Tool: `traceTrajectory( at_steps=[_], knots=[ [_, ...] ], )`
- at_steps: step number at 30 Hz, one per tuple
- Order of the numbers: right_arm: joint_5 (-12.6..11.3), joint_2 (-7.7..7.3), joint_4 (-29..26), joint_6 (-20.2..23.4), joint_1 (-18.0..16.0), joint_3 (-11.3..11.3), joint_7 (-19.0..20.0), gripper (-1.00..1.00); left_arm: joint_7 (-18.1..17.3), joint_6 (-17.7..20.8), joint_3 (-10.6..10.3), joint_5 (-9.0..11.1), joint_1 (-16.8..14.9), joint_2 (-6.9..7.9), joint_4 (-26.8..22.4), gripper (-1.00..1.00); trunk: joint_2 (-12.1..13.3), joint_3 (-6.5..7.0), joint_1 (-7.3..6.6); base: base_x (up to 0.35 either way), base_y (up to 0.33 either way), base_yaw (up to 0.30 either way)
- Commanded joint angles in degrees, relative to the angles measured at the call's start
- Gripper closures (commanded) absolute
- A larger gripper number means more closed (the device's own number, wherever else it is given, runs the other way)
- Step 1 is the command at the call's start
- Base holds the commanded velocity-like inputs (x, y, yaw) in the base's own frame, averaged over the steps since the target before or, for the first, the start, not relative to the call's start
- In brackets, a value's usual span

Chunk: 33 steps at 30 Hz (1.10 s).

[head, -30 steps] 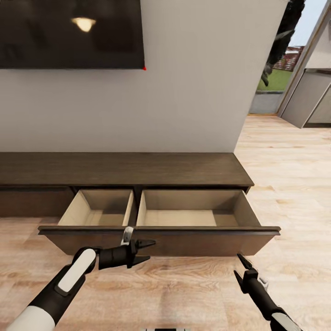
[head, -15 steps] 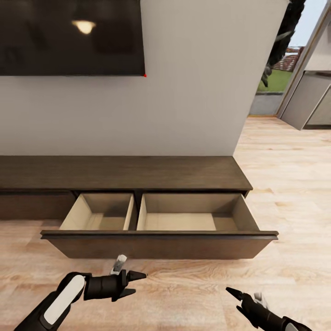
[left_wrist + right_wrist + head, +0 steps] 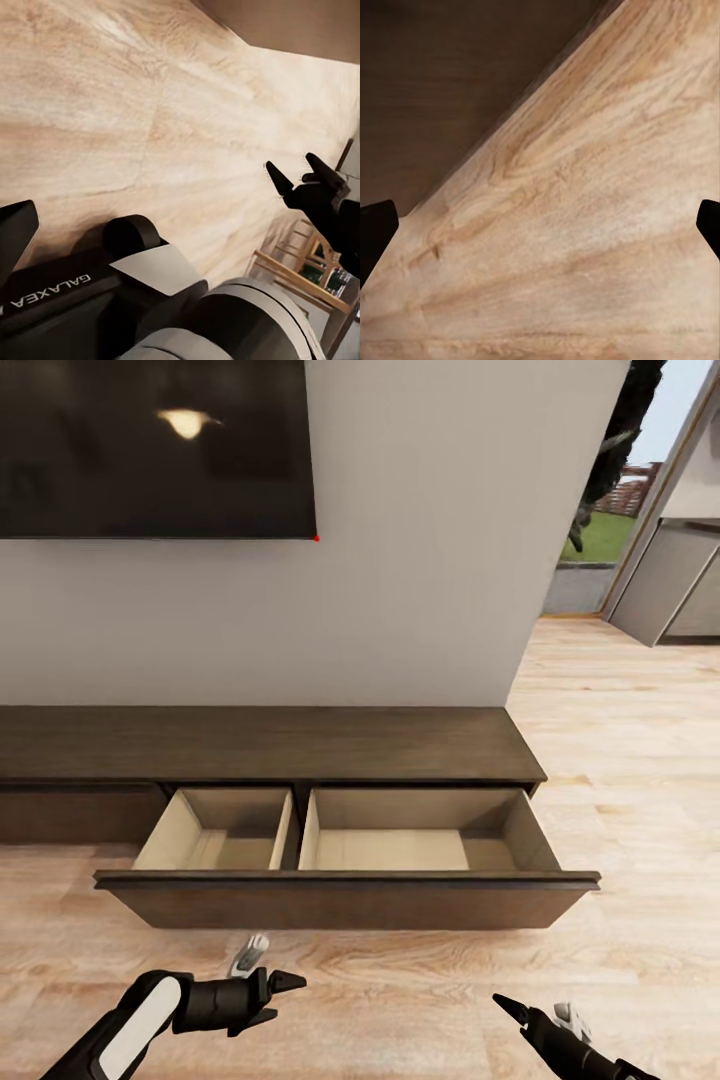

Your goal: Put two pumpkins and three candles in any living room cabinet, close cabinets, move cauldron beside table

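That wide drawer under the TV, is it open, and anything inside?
Open: the drawer is pulled out, both pale compartments bare.

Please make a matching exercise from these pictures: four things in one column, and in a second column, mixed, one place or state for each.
Things:
1. drawer
2. television
3. left gripper
4. cabinet top

Place or state:
A. on the wall, dark screen
B. above the floor, empty
C. pulled out, nothing inside
D. bare brown wood

Pairs: 1-C, 2-A, 3-B, 4-D
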Motion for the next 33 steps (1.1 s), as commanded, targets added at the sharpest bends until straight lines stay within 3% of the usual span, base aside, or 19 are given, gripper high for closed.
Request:
traceTrajectory(
  at_steps=[1, 8, 11, 13, 17, 28, 33],
  knots=[
    [-0.50, -0.02, 0.05, 0.31, -0.01, 0.11, 0.04, -1.00, -0.30, -0.42, -0.20, -0.46, -0.04, -0.02, 0.25, -1.00, 0.40, 0.14, -0.23, 0.000, 0.000, 0.000],
    [-0.41, 0.32, 0.21, -0.08, -0.01, 0.23, -0.40, -1.00, -0.24, -1.18, -0.51, -0.93, -0.04, -0.05, 0.78, -1.00, 3.21, 1.40, -1.77, 0.000, 0.000, 0.000],
    [0.18, 0.48, 0.20, -0.44, 0.03, 0.41, -1.02, -1.00, -0.12, -2.21, -0.55, -2.18, -0.04, -0.08, 1.73, -1.00, 4.41, 1.94, -2.43, 0.000, 0.000, 0.000],
    [3.45, 0.50, 0.22, -3.20, 0.12, 0.42, -1.16, -1.00, -0.09, -4.08, -0.37, -4.75, -0.04, -0.19, 3.64, -1.00, 5.21, 2.30, -2.87, 0.000, 0.000, 0.000],
    [6.52, 0.51, 0.25, -7.77, 0.15, 0.35, -0.57, -1.00, -0.08, -5.08, 0.07, -6.59, -0.04, -0.30, 5.05, -1.00, 6.82, 3.02, -3.75, 0.000, 0.000, 0.000],
    [7.41, 0.59, 0.24, -9.00, 0.16, 0.46, -1.60, -1.00, 0.10, -5.54, 0.12, -7.02, -0.04, -0.38, 5.39, -1.00, 11.23, 5.17, -6.16, -0.001, 0.000, 0.209],
    [7.71, 0.85, 0.24, -10.03, 0.16, 0.53, -5.72, -1.00, 0.39, -6.47, 0.29, -7.04, -0.04, -0.33, 5.42, -1.00, 13.23, 6.08, -7.26, -0.163, 0.000, 0.286]
  ],
)
